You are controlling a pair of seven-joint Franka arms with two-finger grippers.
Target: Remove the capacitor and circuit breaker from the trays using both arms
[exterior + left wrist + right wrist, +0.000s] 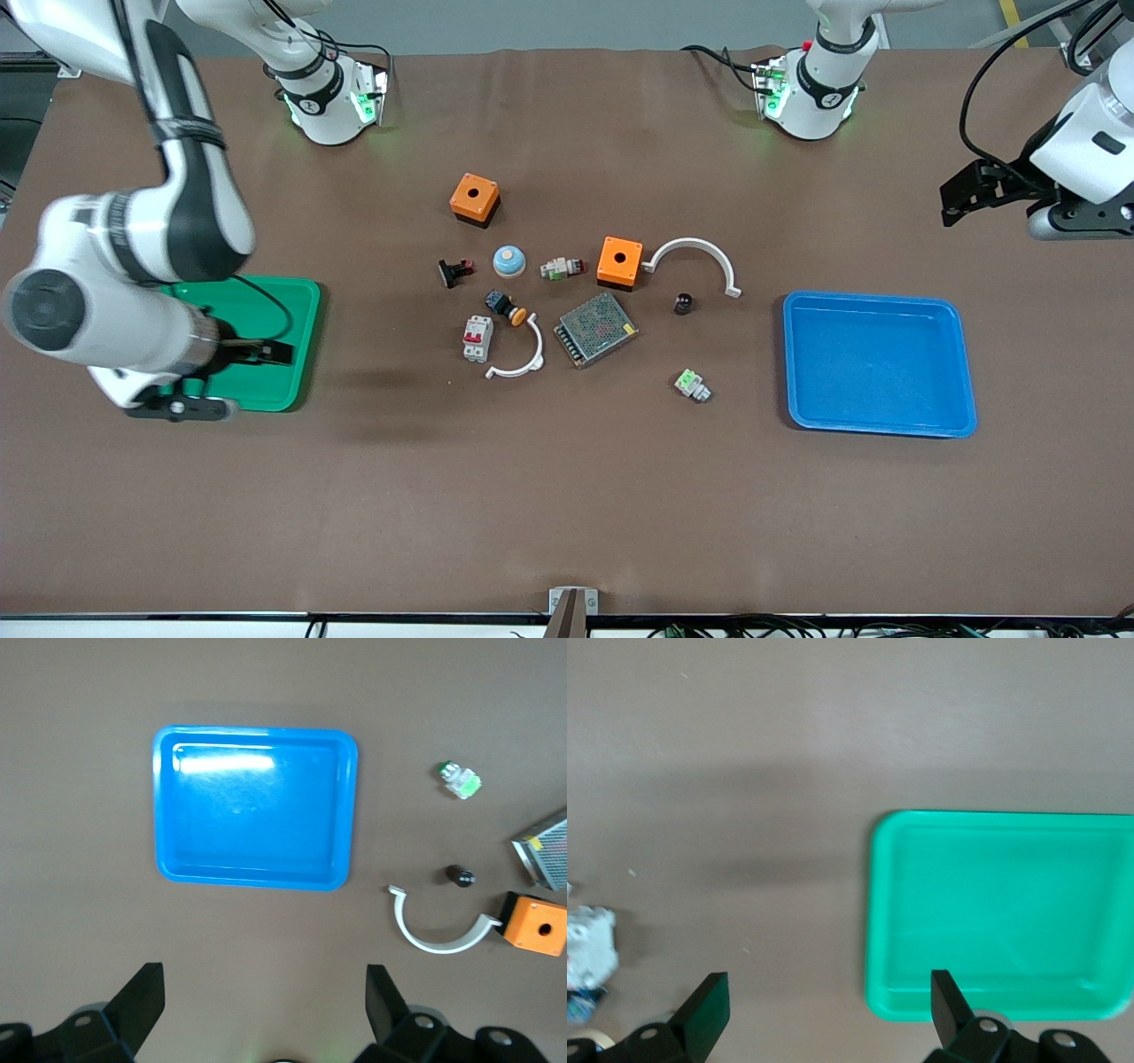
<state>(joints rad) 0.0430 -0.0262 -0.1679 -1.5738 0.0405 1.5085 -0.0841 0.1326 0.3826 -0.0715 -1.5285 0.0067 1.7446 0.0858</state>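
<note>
The capacitor (683, 303), a tiny black cylinder, stands on the table between a white arc and the blue tray; it also shows in the left wrist view (460, 876). The breaker (477, 338), a white block with red levers, lies beside the black push-button; it shows blurred in the right wrist view (589, 948). My left gripper (952, 202) (266, 992) is open and empty, up over bare table at the left arm's end. My right gripper (280, 353) (830, 997) is open and empty over the green tray's edge.
A blue tray (966, 390) and a green tray (297, 306) lie at the table's two ends. Between them lie two orange boxes (474, 197) (619, 261), a mesh-covered box (595, 329), two white arcs (694, 246) (521, 363), a white-and-green connector (692, 385) and small switches.
</note>
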